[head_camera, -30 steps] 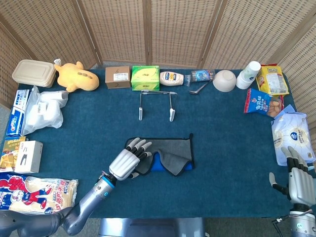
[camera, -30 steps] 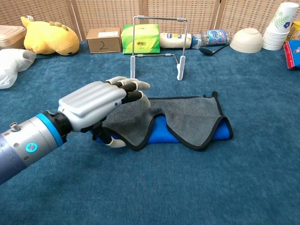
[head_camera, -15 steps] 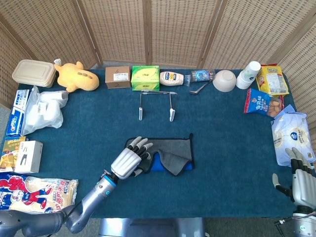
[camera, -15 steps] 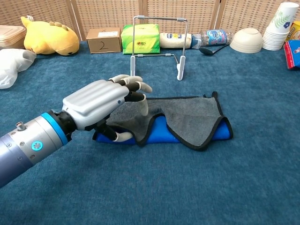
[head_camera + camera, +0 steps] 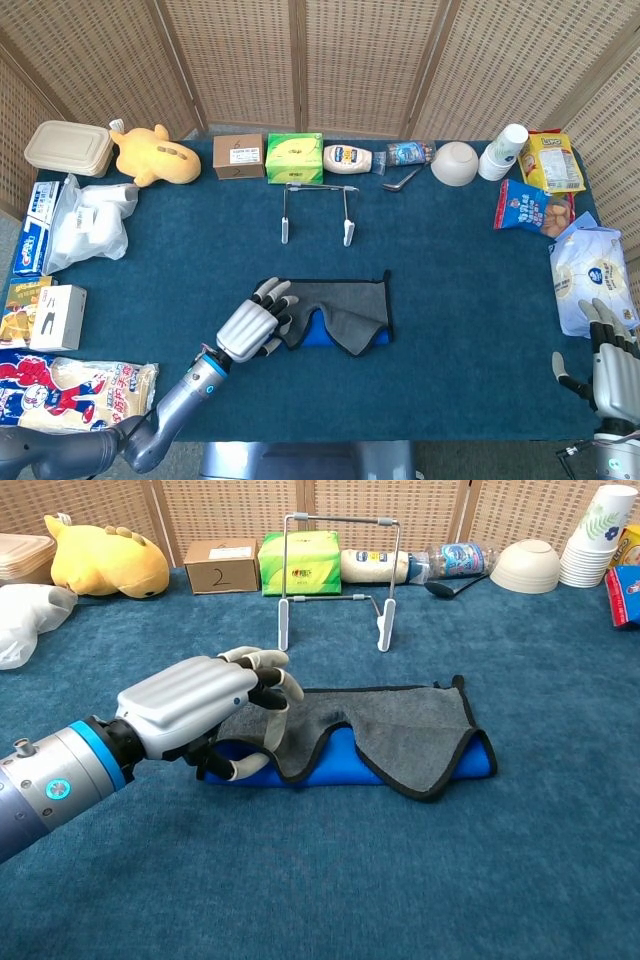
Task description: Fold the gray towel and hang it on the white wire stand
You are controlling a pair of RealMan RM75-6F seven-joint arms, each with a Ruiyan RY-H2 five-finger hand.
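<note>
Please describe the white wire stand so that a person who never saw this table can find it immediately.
Look at the row of items along the far edge of the blue table, in front of the wicker screen. Just in front of the green tissue box stands the white wire stand, on the side toward the gray towel. It is the only bare, empty frame there: thin metal bars on two white feet.

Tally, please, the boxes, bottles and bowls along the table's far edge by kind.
Boxes: 3 (lunch box, cardboard box, tissue box)
Bottles: 2 (mayonnaise, water)
Bowls: 1 (white bowl)
Total: 6
</note>
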